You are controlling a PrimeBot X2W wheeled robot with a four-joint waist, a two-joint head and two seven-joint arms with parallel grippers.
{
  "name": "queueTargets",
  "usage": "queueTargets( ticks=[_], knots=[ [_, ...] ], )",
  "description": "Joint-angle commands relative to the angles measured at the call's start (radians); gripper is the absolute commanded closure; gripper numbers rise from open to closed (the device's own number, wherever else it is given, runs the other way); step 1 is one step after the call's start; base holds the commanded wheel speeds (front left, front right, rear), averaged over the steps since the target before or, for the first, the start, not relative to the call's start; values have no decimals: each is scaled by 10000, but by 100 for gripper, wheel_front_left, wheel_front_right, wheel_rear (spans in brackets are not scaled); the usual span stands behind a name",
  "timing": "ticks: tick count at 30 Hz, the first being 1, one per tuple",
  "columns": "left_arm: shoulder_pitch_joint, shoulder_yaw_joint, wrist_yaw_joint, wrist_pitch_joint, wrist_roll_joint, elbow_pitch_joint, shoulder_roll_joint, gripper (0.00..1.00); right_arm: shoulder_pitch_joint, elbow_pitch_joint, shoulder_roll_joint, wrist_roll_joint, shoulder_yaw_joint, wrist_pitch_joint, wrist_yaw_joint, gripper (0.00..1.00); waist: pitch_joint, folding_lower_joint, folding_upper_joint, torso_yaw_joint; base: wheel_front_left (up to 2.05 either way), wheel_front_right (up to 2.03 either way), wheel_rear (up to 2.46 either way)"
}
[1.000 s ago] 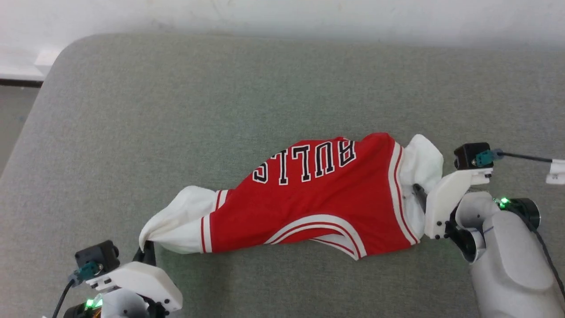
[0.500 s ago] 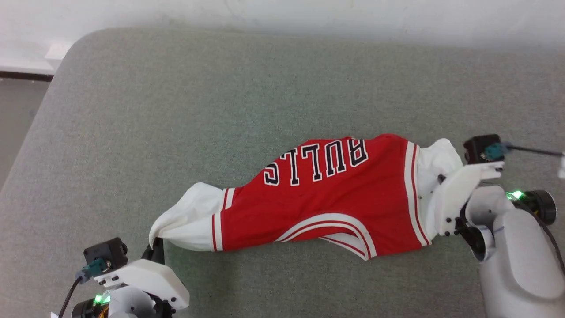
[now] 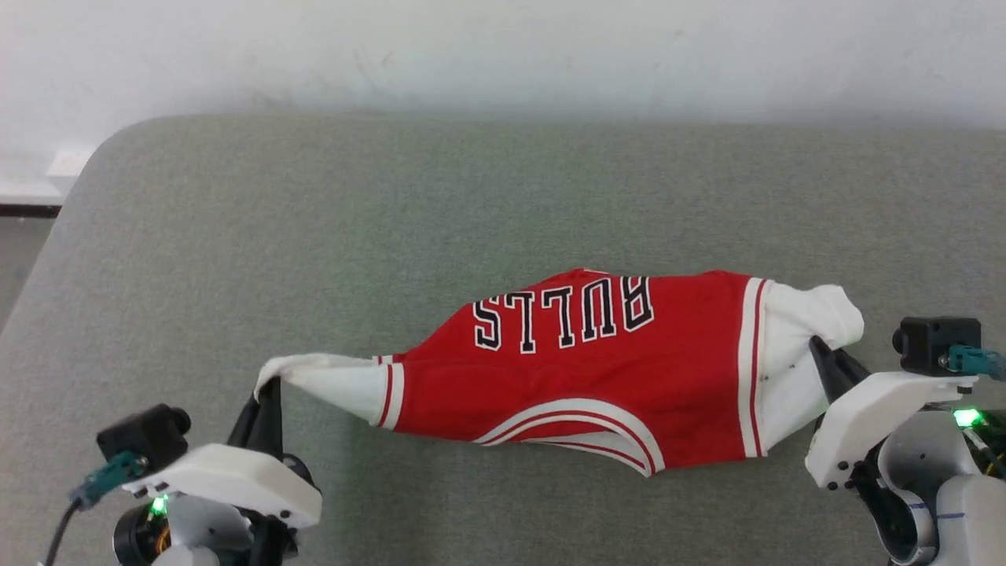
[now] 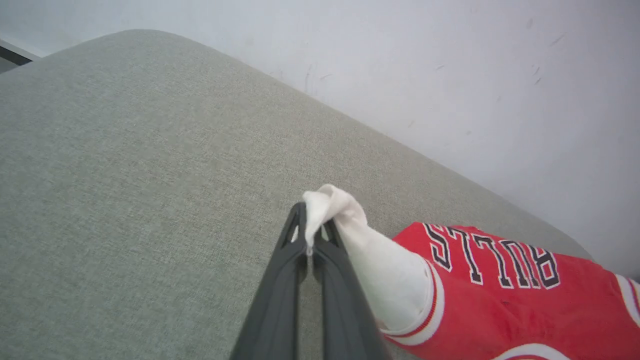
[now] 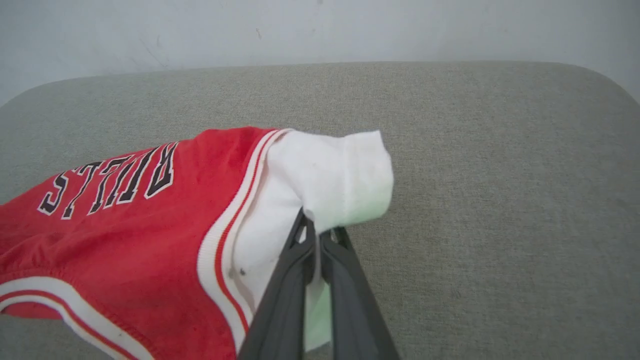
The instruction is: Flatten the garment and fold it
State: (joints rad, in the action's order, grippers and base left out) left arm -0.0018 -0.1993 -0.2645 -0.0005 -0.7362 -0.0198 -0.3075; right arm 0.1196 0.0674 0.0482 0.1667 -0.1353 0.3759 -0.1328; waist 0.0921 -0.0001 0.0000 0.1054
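The garment (image 3: pixel 581 377), a red jersey with upside-down "BULLS" lettering and white inner fabric at both ends, hangs stretched between my two grippers above the grey-green surface. My left gripper (image 3: pixel 267 385) is shut on the white end at the lower left; the left wrist view shows the garment (image 4: pixel 500 300) with its white cloth pinched at the left gripper (image 4: pixel 310 220). My right gripper (image 3: pixel 821 350) is shut on the white end at the right; the right wrist view shows the garment (image 5: pixel 150 225) with the white fold draped over the right gripper (image 5: pixel 315 222).
The grey-green padded surface (image 3: pixel 393 220) spreads wide behind the jersey and has a rounded far-left corner. A white wall (image 3: pixel 503 55) runs along its far edge. A strip of floor (image 3: pixel 20 251) shows past the left edge.
My right gripper has closed on the jersey's white right end. Both grippers have lifted and pulled apart, so the jersey now hangs taut between them. The head camera has shifted.
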Motion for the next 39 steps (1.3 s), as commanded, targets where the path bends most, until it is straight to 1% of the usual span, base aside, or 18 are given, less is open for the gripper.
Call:
queueTargets(
  ticks=[1,4,6,7,11,13,15,16,17,20,22,27,29,31,35,39],
  knots=[
    [-12,117,147,1,-210,-416,3,100,-121,-493,21,47,26,342,21,100,-100,1,0,-263,0,0,0],
    [-389,226,416,164,-545,-1054,-31,100,73,-1286,33,-127,230,1207,21,100,94,1,0,-486,0,0,0],
    [-931,275,618,359,-675,-1386,-171,100,504,-1678,270,-248,447,1833,21,100,341,1,0,-608,0,0,0],
    [-931,275,618,359,-675,-1386,-171,100,504,-1678,270,-248,447,1833,21,100,341,1,0,-608,0,0,0],
    [-2687,416,991,955,-1078,-1758,-392,100,2121,-1922,1173,-126,947,2843,21,100,1088,1,0,-840,0,0,0],
    [-3813,563,1050,1205,-1248,-1687,-454,100,3140,-1782,1618,-1,1210,3174,21,100,1513,1,0,-908,0,0,0],
    [-4958,646,1105,1378,-1190,-1347,-619,100,4203,-1488,1744,424,1356,3434,21,100,1880,1,0,-980,0,0,0],
    [-5518,693,1106,1425,-1184,-1114,-640,100,4741,-1326,1930,452,1482,3525,21,100,2049,1,0,-1009,0,0,0],
    [-6087,767,1085,1479,-1250,-873,-609,100,5285,-1161,2095,441,1595,3606,21,100,2252,1,0,-1043,0,0,0],
    [-7797,1004,985,1483,-1383,-58,-477,100,6946,-608,2322,386,1840,3714,21,100,2823,1,0,-1123,0,0,0],
    [-8889,956,977,1483,-1168,562,-571,100,8069,-165,2348,309,1886,3621,21,100,3166,1,0,-1157,0,0,0],
    [-11297,600,959,1121,-25,1934,-1039,100,10523,855,2814,-489,2464,3076,21,100,3819,1,0,-1208,0,0,0],
    [-12192,624,885,748,305,2337,-1090,100,11388,1222,2789,-651,2476,2729,21,100,4041,1,0,-1221,0,0,0],
    [-12967,765,810,278,504,2674,-1100,100,12161,1558,2615,-783,2313,2196,21,100,4196,1,0,-1272,0,0,0],
    [-14068,1104,835,-671,670,3259,-1146,100,13360,2198,2485,-1502,2183,981,21,100,4313,1,0,-1289,0,0,0],
    [-14470,1464,1079,-1242,390,3930,-1104,100,13809,2884,2356,-1841,2157,77,21,100,4251,1,0,-1202,0,0,0]
  ],
)
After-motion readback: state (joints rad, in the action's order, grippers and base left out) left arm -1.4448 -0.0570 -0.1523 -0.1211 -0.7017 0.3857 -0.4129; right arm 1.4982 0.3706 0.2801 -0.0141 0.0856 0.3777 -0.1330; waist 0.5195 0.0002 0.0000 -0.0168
